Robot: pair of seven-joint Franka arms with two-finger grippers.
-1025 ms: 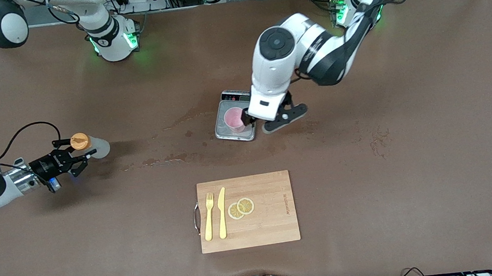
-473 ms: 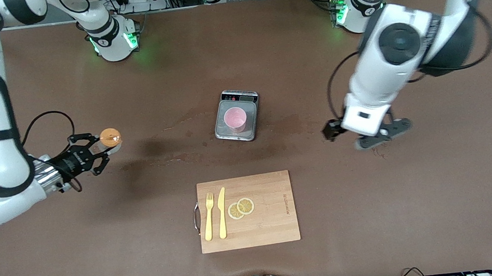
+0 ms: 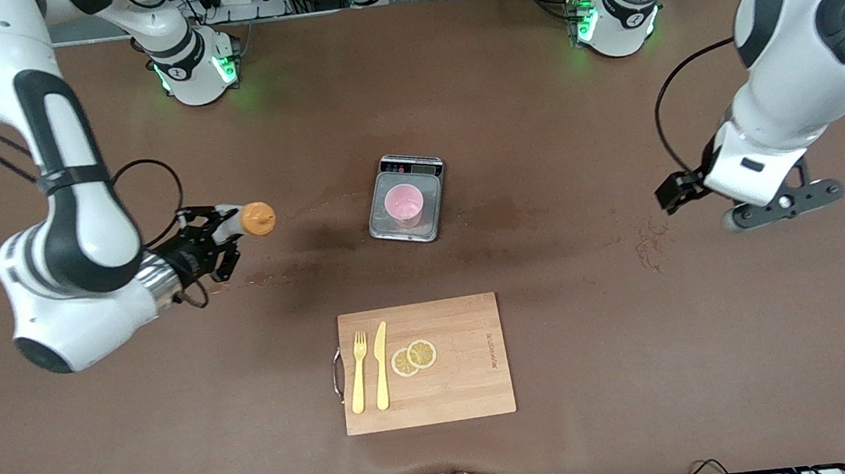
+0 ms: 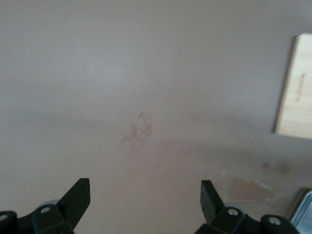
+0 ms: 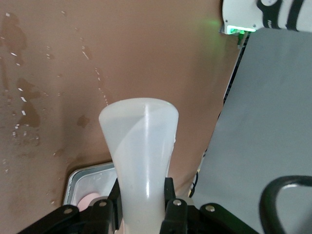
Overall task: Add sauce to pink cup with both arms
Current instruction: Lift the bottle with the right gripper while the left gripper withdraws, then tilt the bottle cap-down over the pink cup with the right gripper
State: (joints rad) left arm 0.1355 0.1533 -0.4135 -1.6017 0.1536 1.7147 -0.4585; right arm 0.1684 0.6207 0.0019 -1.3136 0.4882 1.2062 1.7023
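Observation:
The pink cup stands upright on a small kitchen scale at mid-table. My right gripper is shut on the sauce bottle, which is held tilted in the air over the bare table toward the right arm's end, its orange cap up and leaning toward the scale. In the right wrist view the whitish bottle sits between the fingers, with the scale's tray and a bit of the pink cup showing. My left gripper is open and empty over bare table toward the left arm's end.
A wooden cutting board with a yellow fork, a yellow knife and two lemon slices lies nearer the front camera than the scale. Its corner shows in the left wrist view. Wet stains mark the table beside the scale.
My left gripper has left the cup and swung away toward the left arm's end of the table. My right gripper has carried the sauce bottle closer to the scale.

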